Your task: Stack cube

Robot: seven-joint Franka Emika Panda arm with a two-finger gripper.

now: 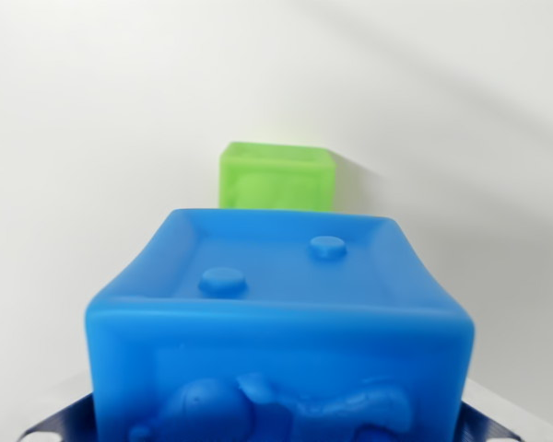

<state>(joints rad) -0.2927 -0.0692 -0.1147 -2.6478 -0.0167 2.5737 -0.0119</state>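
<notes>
A large blue cube (281, 322) fills the lower half of the wrist view, with two round studs on its top face and a raised animal figure on its near face. Dark fingertips (53, 425) show at both bottom corners, pressed against the cube's sides, so my gripper (272, 431) is shut on the blue cube. A smaller-looking green cube (278, 177) stands beyond it on the white surface, upright and just left of centre, its lower part hidden behind the blue cube.
The white tabletop (92, 138) spreads around both cubes. A soft shadow (369, 189) lies to the right of the green cube.
</notes>
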